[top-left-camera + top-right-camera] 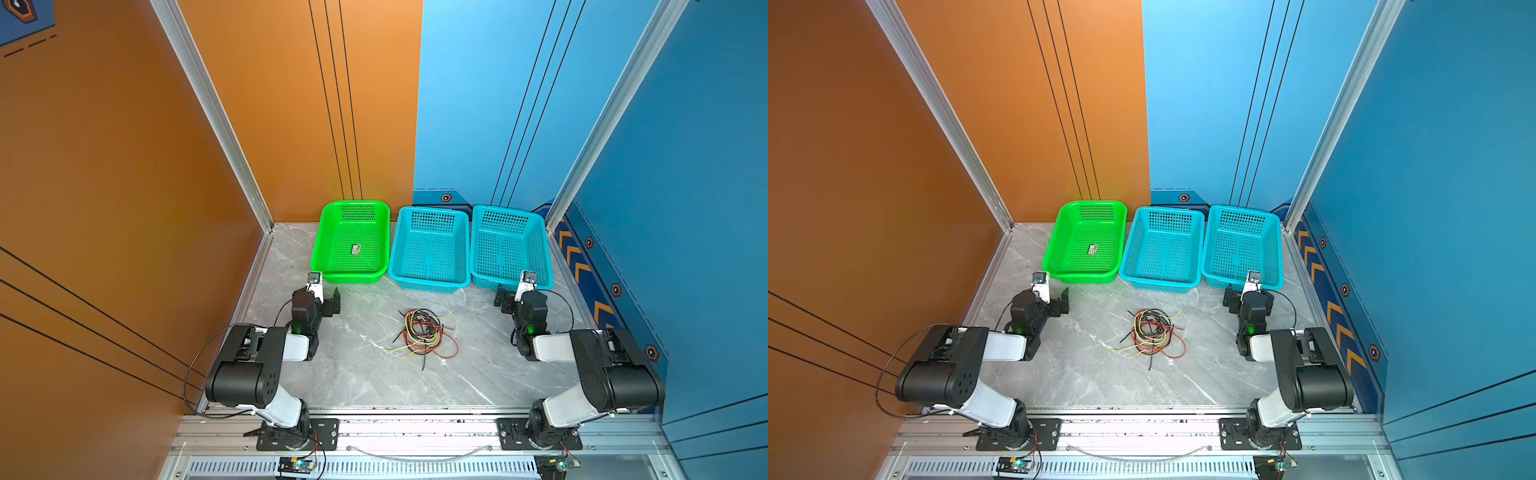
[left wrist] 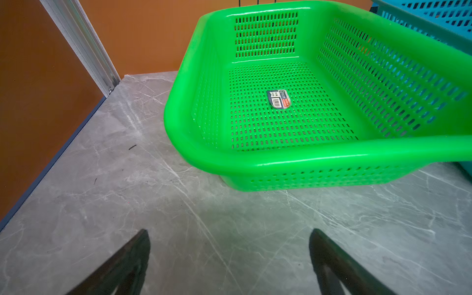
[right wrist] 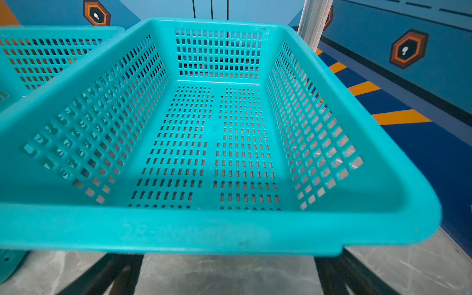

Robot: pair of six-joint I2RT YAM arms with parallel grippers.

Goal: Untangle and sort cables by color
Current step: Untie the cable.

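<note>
clearly spread wide, left gripper (image 2: 229,232) and right gripper (image 3: 227,273) grasp nothing; cables (image 1: 424,334) lie tangled on table (image 1: 353,374), lower centre in a top view, touching neither.

Barcode sticker (image 2: 279,99) in green basket (image 2: 176,115), print unreadable, faint embossed lettering (image 3: 178,232) on teal basket (image 3: 76,229) rim, illegible

Orange wall (image 1: 104,166), blue wall (image 1: 685,166), marbled grey tabletop (image 1: 353,374)
</note>
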